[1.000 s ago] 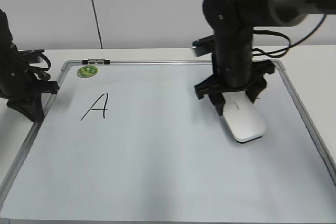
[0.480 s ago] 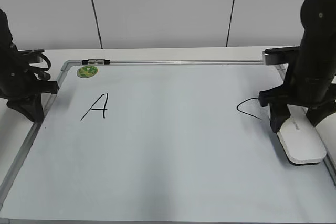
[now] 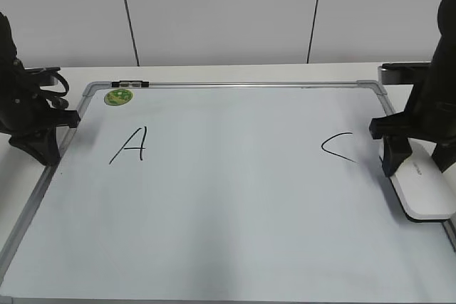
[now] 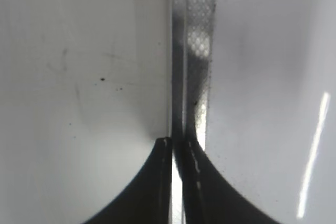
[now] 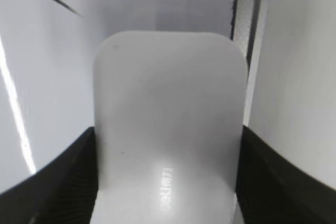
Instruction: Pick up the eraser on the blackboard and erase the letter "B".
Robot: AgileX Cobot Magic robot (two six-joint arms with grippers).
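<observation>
Exterior view: your whiteboard lies flat, bearing a black "A" at left, a black "C" at right and a green magnet in the far left corner; no letter "B" shows between them. The eraser sits at the board's right edge, beside the "C", with the right gripper straddling its far end. The left gripper rests low at the left frame. Left wrist view: its fingers are pressed nearly together over the frame rail, holding nothing. Right wrist view: dark jaws flank the eraser on both sides, touching it, so you appear to be pinching it. Risk: the eraser lies just beside the "C"; any sideways drag while gripped would likely smear that letter, and the frame could catch the eraser's edge.
</observation>
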